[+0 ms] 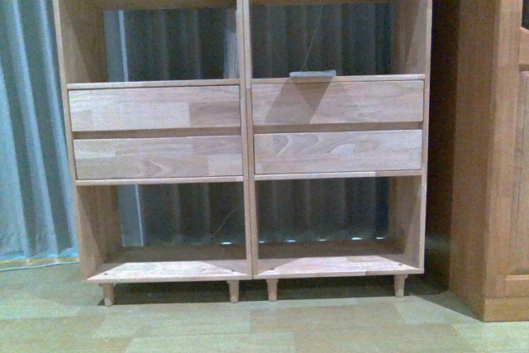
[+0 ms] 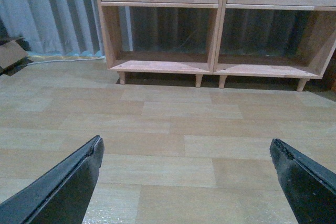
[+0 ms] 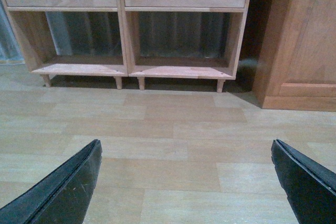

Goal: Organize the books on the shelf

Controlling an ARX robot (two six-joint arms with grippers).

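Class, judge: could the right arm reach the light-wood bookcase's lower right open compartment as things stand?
Probably yes: only pale plank floor lies between its open jaws and that compartment; distance unclear.

I see open floor (image 2: 173, 129) running up to the shelf (image 1: 157, 109), whose two bottom compartments gape at the lower centre of the frame. The central divider (image 1: 249, 221) splits them; the darker cabinet (image 1: 496, 163) walls off the right edge.
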